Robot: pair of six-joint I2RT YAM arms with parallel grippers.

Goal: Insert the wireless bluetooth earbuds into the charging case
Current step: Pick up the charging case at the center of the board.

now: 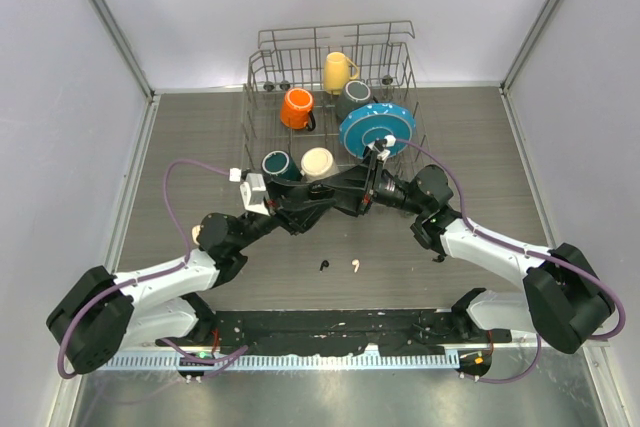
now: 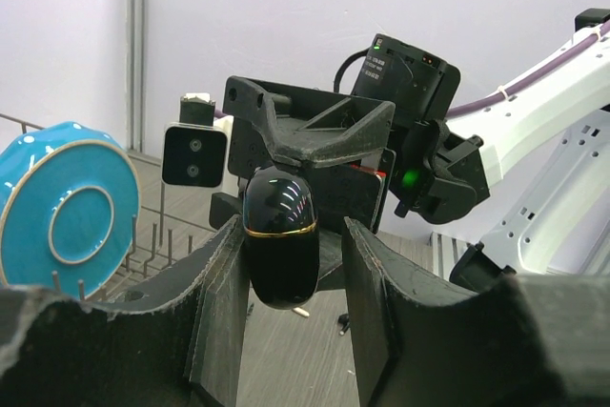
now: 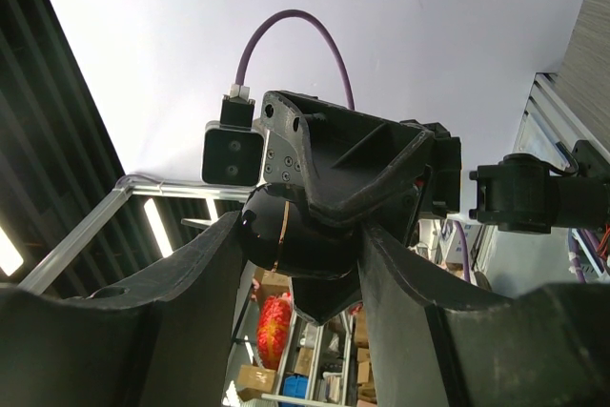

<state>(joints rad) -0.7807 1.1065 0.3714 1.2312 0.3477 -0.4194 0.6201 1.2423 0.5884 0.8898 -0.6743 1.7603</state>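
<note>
case (image 2: 282, 235) hemmed by fingers (image 2: 221, 331), grip unclear | 2 earbuds (image 1: 323, 265) on table (image 1: 200, 147)

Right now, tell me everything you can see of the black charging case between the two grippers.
The charging case is a glossy black, egg-shaped shell, plastic by its look, with a thin gold seam round its middle, and appears closed. It hangs in the air, upright in the left wrist view. The right gripper clamps it; the left gripper has its fingers flanking the lower half, one seemingly apart.
</note>
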